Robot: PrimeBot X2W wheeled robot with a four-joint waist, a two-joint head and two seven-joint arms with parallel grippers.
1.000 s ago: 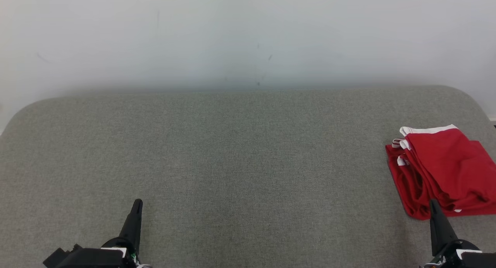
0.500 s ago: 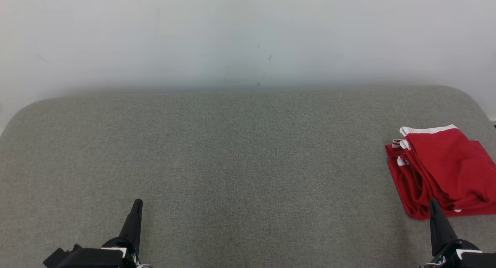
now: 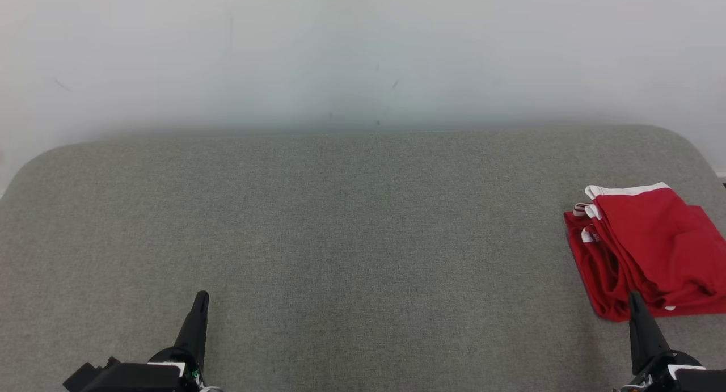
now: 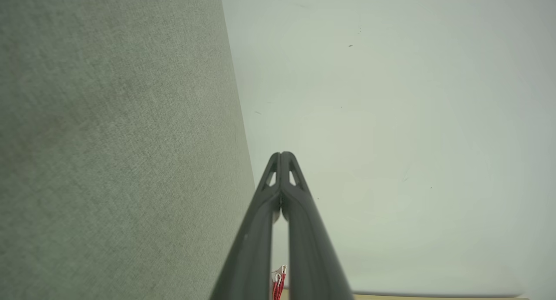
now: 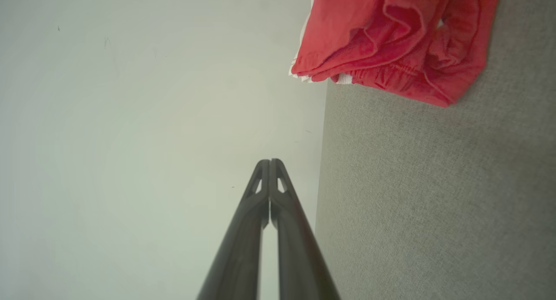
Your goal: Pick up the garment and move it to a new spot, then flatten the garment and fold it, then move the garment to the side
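The garment (image 3: 652,244), red with white trim, lies folded in a loose stack at the right edge of the grey fabric surface (image 3: 351,227). Its bunched folds and an elastic hem show in the right wrist view as the garment (image 5: 391,35). My right gripper (image 3: 634,297) is shut and empty, its tips just at the garment's near edge in the head view. In its own view the right gripper (image 5: 269,162) has its fingers pressed together. My left gripper (image 3: 201,296) is shut and empty at the lower left, far from the garment; the left gripper (image 4: 281,154) shows tips touching.
A pale wall (image 3: 363,51) rises behind the grey surface, whose far corners are rounded. A small bit of red and white cloth (image 4: 278,280) peeks between the left fingers low in the left wrist view.
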